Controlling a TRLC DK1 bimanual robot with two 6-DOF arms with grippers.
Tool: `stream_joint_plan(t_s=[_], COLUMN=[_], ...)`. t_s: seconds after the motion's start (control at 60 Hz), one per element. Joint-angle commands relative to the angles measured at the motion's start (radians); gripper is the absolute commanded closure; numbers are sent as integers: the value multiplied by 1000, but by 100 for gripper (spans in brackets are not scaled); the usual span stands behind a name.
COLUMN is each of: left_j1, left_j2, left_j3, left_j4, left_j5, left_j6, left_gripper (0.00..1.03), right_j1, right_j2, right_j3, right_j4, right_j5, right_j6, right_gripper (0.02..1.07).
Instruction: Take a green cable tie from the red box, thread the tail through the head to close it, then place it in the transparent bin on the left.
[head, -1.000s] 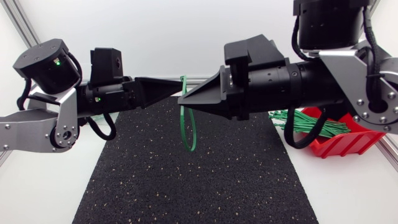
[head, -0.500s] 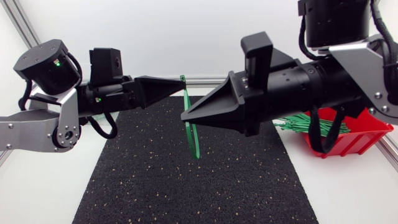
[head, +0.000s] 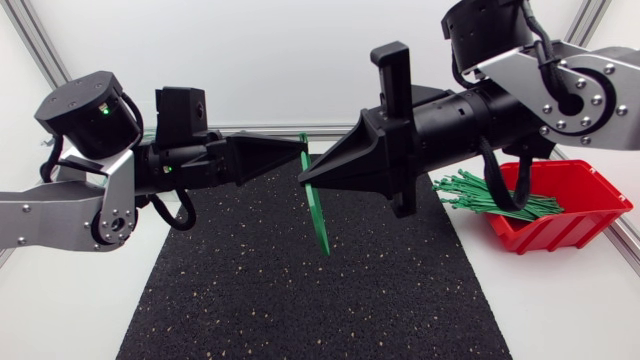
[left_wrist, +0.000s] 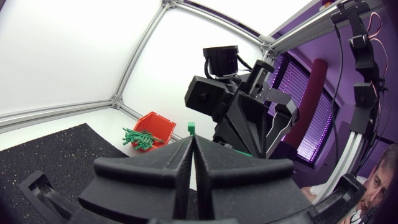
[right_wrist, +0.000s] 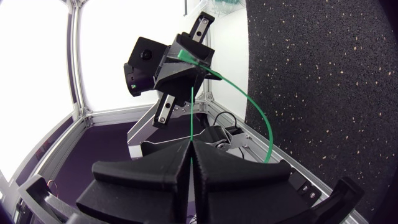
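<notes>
Left gripper (head: 300, 151) fingers pinching green cable tie (head: 319, 214) head, right gripper (head: 306, 178) fingers pinching tail; right wrist rolled since, loop now edge-on

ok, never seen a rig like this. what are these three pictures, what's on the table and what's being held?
Two robot arms at a table. The wide picture comes from a fixed camera overhead: the left arm enters from its left side, the right arm from its right. The other two come from a camera on each wrist, looking out over that arm's own black two-fingered hand. On the table lie a black mat and a red box of spare green ties. Above the mat the left hand and right hand meet tip to tip, both shut on one green cable tie, its loop hanging below.
</notes>
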Motion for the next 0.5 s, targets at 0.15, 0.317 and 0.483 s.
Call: stream_joint_plan(t_s=[0.15, 0.317, 0.483], left_j1=[-10, -10, -21], left_j2=[-35, -49, -78], left_j3=[-42, -53, -62], left_j4=[23, 23, 23], left_j5=[-7, -18, -30], left_j6=[13, 13, 12], left_gripper=[100, 100, 100], right_j1=[-6, -15, -24], right_j2=[37, 40, 40], right_j3=[58, 64, 69], right_j4=[-25, -31, -34], right_j5=[-18, -24, -26], right_j6=[31, 34, 36], right_gripper=[102, 102, 102])
